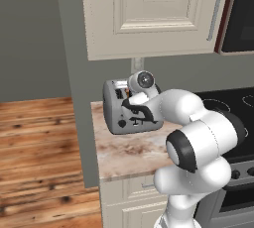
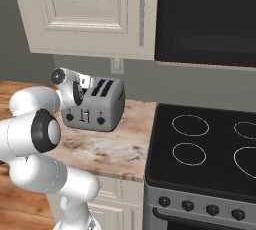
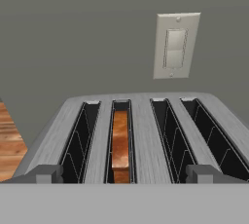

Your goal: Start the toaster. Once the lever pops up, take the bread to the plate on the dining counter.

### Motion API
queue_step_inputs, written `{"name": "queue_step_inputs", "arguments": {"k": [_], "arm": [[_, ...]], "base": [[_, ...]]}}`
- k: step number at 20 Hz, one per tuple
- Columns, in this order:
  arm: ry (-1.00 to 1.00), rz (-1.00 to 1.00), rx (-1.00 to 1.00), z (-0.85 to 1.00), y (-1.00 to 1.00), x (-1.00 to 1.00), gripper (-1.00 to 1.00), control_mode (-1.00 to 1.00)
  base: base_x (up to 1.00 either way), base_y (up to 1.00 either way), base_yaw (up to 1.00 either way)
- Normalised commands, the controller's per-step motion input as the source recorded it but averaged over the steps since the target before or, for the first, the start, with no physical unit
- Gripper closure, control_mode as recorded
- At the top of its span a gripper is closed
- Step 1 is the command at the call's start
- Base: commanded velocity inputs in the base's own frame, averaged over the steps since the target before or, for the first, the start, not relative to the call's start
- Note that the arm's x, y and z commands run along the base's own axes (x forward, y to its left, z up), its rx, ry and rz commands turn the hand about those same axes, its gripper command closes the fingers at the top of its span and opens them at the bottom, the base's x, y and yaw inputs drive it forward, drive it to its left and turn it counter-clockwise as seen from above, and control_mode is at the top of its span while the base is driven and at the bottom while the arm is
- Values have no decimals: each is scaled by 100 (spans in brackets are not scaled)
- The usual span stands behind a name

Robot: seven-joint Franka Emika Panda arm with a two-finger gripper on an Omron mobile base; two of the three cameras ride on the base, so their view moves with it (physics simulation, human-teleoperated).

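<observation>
- Landmark: the toaster (image 1: 130, 109), a grey-silver four-slot box, stands on the marbled tabletop (image 1: 131, 153) close to the grey wall behind it.
- Toaster front carries two black round knobs and two slider slots, seen in the right base view (image 2: 94, 105).
- The bread (image 3: 120, 145) sits upright inside the toaster, in the second slot from the left as the hand view shows it; its browned top edge lies below the slot rim.
- The other three slots show only dark wire guides.
- The pincer (image 3: 124, 174) hangs just above the front edge of the toaster top, pointing down along the slots.
- Pincer state: spread wide, one fingertip (image 3: 46, 173) over the leftmost slot and the other over the third slot from the left; nothing between them, nothing held.
- In the left base view the hand covers the right part of the toaster top.
- A white wall switch (image 3: 176, 46) is on the wall above and behind the toaster.
- A cream upper cabinet (image 1: 154, 11) hangs above the toaster.
- A black stovetop (image 2: 205, 149) with ring outlines lies to the toaster's right, touching the tabletop edge.
- Wood plank floor (image 1: 37, 162) lies to the toaster's left, beyond the grey end wall.
</observation>
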Motion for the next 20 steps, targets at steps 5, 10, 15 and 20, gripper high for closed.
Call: {"name": "queue_step_inputs", "arguments": {"k": [5,10,15,20], "arm": [[0,0,0,0,0,0,-100,-100],[0,0,0,0,0,0,-100,-100],[0,0,0,0,0,0,-100,-100],[0,0,0,0,0,0,-100,-100]], "base": [[0,0,0],[0,0,0],[0,0,0],[0,0,0]]}}
